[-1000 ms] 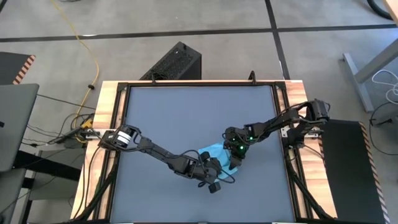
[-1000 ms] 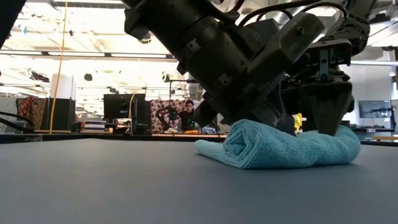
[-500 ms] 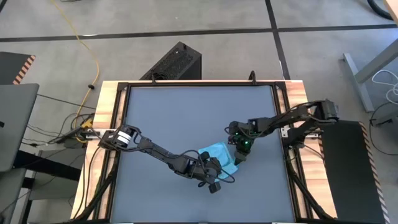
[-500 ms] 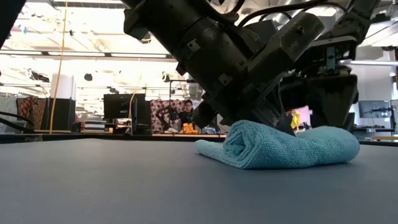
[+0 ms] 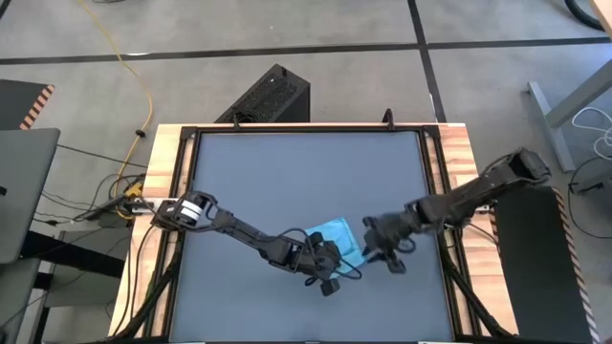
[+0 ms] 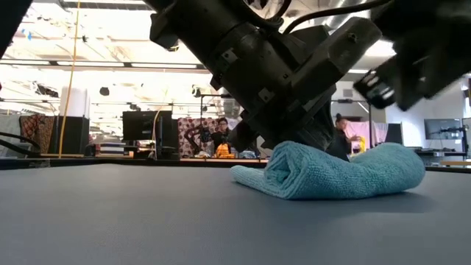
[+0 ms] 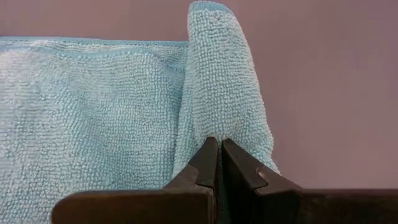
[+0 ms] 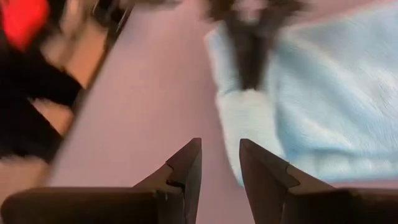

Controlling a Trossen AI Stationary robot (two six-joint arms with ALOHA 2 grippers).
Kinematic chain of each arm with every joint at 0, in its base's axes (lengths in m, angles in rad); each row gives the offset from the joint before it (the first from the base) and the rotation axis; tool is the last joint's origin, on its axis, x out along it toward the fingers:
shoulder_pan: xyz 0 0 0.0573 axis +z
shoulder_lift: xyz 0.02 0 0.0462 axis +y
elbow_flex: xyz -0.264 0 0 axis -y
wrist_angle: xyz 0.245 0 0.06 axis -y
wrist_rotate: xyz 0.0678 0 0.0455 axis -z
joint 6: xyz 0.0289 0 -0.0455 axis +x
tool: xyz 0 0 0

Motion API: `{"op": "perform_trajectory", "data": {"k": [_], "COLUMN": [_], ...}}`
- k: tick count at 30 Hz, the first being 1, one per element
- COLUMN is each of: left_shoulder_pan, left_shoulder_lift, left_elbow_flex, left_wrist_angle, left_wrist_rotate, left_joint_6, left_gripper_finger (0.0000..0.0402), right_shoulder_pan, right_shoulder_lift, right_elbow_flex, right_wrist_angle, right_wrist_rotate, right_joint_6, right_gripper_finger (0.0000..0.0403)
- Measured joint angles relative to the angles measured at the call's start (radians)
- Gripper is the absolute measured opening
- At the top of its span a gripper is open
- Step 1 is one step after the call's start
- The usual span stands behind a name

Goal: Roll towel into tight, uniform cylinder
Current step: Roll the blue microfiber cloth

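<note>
— Sky-blue terry, the towel, lies low on the dark grey counter, right of centre. Who's nearest it?

— Going left to right: the left claw comes first, and it's already on the cloth. In the left wrist view its fingers are pressed together on a raised fold, with the flat part of the towel spread beyond.

— And the roll's long axis?

— In the low view the rolled end spirals on the left and the tube runs off to the right, only loosely wound, so I'd judge the rolling not yet done.

— Then the right side?

— The right claw sits just beside the towel's right edge, not touching it. Its own view shows the fingers slightly apart, holding nothing, with the towel lying ahead of them
</note>
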Motion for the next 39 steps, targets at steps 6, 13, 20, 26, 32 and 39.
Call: {"op": "perform_trajectory", "data": {"k": [6,13,20,26,32,39], "left_shoulder_pan": [0.020,0.035,0.043,0.041,0.007,-0.041], "left_shoulder_lift": [0.000,0.000,0.000,0.000,0.000,-0.014], "left_elbow_flex": [0.000,0.000,0.000,0.000,-0.005,-0.156], "left_wrist_angle": [0.004,0.023,0.022,0.018,0.027,0.268], "left_wrist_rotate": [0.042,0.075,0.088,0.092,0.061,-0.035], "left_joint_6": [0.020,0.044,0.044,0.039,0.018,-0.086], "left_gripper_finger": [0.0000,0.0000,0.0000,0.0000,0.0000,0.0000], "right_shoulder_pan": [0.191,0.230,0.236,0.216,0.180,0.095], "right_shoulder_lift": [0.082,0.185,0.292,0.373,0.367,0.333], "right_elbow_flex": [0.000,0.001,0.001,0.005,0.005,0.005], "right_wrist_angle": [0.029,0.043,0.135,0.153,0.142,0.103], "right_wrist_rotate": [0.322,0.449,0.450,0.459,0.375,0.179], "right_joint_6": [-0.228,-0.242,-0.242,-0.177,-0.106,-0.018], "right_gripper_finger": [0.0139,0.0182,0.0211,0.0192,0.0093,0.0036]}}
